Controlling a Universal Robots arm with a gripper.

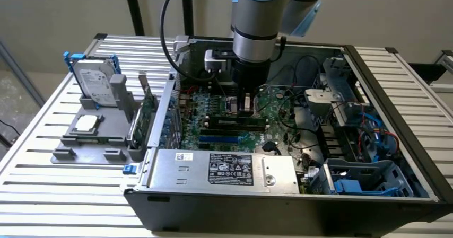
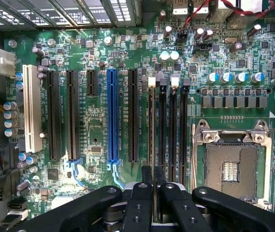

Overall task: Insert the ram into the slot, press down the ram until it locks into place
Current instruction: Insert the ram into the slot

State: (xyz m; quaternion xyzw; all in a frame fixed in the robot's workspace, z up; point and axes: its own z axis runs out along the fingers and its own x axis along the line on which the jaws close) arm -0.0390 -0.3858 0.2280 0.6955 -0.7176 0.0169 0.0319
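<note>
The ram (image 2: 151, 125) shows edge-on as a thin brownish-green line standing in the memory slot nearest the long card slots, with a white latch (image 2: 151, 81) at its far end. My gripper (image 2: 153, 169) straddles its near end, the two black fingers (image 2: 146, 180) pressed close on either side of it. In the exterior view the gripper (image 1: 246, 109) hangs straight down inside the open computer case, right over the dark ram (image 1: 230, 122) in the row of slots. The other memory slots (image 2: 172, 125) beside it look bare.
A blue card slot (image 2: 111, 116), black slots and a white slot (image 2: 31, 108) lie beside the ram. The open CPU socket (image 2: 231, 166) is on the other side. The power supply (image 1: 219, 169), drive cage and cables (image 1: 340, 142) crowd the case. A hard drive (image 1: 95, 81) and green expansion card (image 1: 147, 113) stand outside.
</note>
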